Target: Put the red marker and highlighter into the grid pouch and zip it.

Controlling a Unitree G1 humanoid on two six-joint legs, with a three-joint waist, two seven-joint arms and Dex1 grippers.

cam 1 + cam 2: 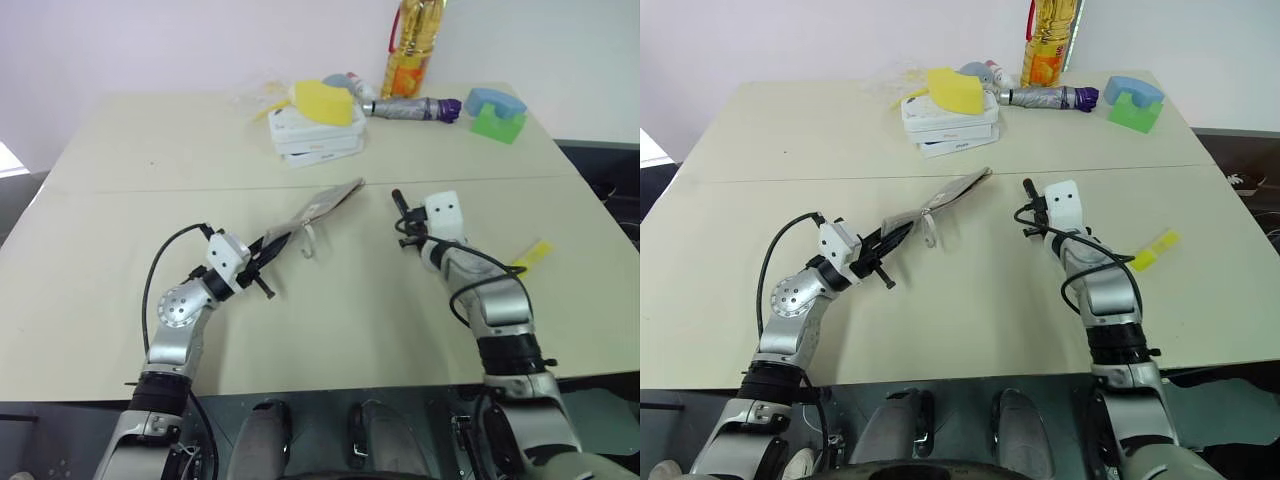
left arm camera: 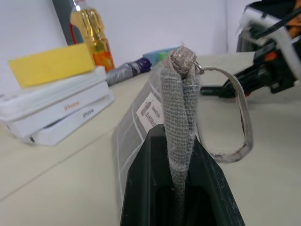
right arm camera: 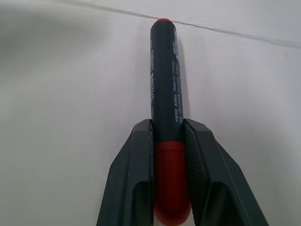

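Far edge of my table (image 1: 120,200): three stacked white boxes (image 1: 318,138) with a yellow sponge block (image 1: 324,100) on top. Behind them an oil bottle (image 1: 412,45). A folded umbrella (image 1: 412,108) lies beside a blue-and-green block (image 1: 497,113).

The two eye views look down from high up on the big pale table (image 1: 330,300), facing forward to the white wall. They sit side by side, so both see nearly the same table, a bit shifted. The left wrist view sits low and very close behind the left gripper (image 2: 181,155), looking along the table at the stack of flat white boxes (image 2: 61,110), which the eye views also see. The right wrist view looks along the right gripper (image 3: 168,136), close to the tabletop.
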